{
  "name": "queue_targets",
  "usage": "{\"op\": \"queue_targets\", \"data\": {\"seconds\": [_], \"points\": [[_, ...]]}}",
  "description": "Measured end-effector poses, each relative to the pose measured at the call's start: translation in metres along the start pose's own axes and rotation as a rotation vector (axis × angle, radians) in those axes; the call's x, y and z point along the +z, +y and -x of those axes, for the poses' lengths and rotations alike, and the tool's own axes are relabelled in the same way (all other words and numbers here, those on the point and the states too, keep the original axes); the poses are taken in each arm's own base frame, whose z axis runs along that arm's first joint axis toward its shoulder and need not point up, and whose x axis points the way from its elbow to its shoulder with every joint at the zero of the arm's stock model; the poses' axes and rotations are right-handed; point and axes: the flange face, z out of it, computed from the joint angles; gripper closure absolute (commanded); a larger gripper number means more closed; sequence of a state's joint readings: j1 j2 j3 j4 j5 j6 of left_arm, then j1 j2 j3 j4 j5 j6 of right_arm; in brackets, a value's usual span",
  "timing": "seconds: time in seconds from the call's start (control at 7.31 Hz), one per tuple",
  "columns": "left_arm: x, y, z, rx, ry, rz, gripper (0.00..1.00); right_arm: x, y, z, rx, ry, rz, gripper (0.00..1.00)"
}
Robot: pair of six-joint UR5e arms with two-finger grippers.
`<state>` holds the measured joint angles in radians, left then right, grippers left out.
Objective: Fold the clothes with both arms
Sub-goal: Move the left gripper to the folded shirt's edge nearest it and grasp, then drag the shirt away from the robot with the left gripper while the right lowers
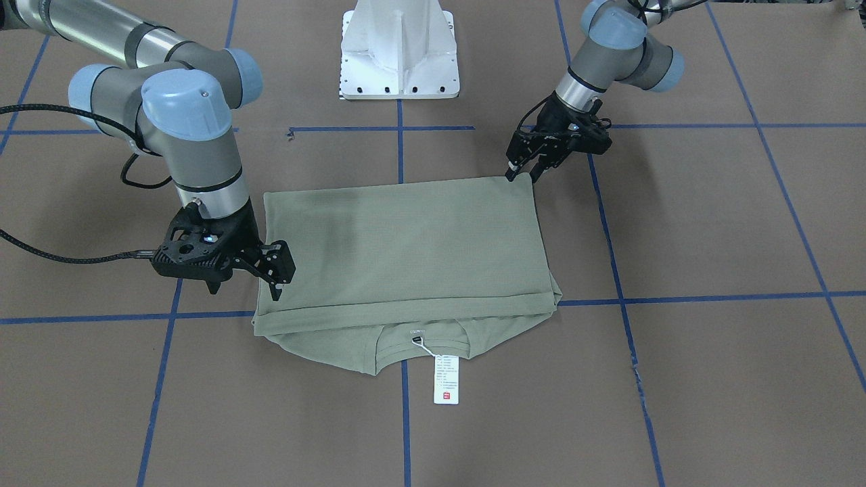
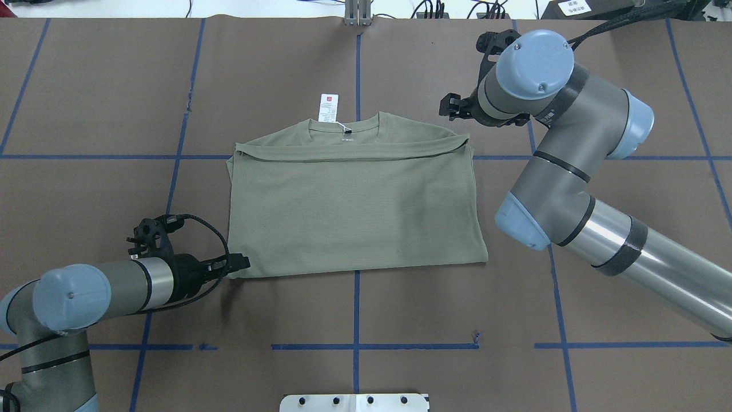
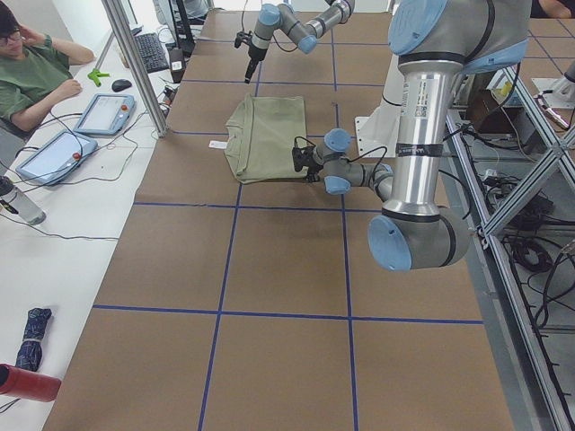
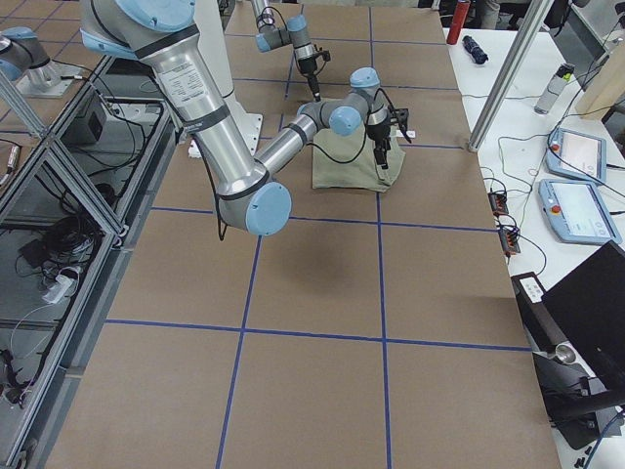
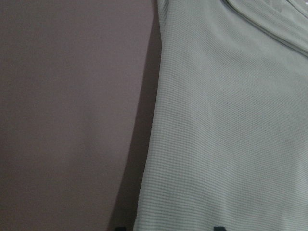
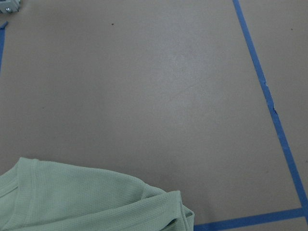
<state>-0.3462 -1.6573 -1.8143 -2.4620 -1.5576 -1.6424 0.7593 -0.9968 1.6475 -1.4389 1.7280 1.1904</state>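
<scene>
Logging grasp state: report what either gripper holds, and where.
Nothing is held. The left gripper hangs open at a corner of the shirt; the right gripper is open beside its edge.

The near, large right arm (image 4: 210, 117) reaches from the upper left over the brown table (image 4: 312, 283) with its blue tape lines (image 4: 383, 264). Its right gripper (image 4: 383, 158) points down at the folded green shirt (image 4: 342, 168), at the edge away from the robot (whether its fingers are apart cannot be told from here). A white hang tag (image 4: 411, 135) lies just past that edge. The far, small left arm (image 4: 283, 34) holds its left gripper (image 4: 314, 90) near the shirt's far side. Two tablets (image 4: 576, 153) lie on the white side table (image 4: 527, 59) at the right.
</scene>
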Motion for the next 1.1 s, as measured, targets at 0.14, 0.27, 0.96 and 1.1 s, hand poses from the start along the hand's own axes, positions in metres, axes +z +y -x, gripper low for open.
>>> {"op": "queue_targets", "data": {"seconds": [0.14, 0.27, 0.96, 1.1], "points": [[0.0002, 0.0001, 0.0008, -0.001, -0.002, 0.0, 0.55, 0.0002, 0.0004, 0.0001, 0.0, 0.0, 0.001, 0.0], [0.0007, 0.0003, 0.0015, -0.001, -0.003, -0.001, 0.79, 0.0003, 0.0006, 0.0002, -0.001, 0.0, 0.001, 0.0], [-0.0024, -0.0039, 0.0053, 0.008, -0.009, -0.023, 1.0, 0.0005, 0.0023, 0.0013, -0.002, -0.001, 0.001, 0.0], [-0.0041, -0.0072, 0.0049, 0.026, -0.009, -0.029, 1.0, 0.0003, 0.0025, 0.0014, -0.002, -0.001, 0.001, 0.0]]}}
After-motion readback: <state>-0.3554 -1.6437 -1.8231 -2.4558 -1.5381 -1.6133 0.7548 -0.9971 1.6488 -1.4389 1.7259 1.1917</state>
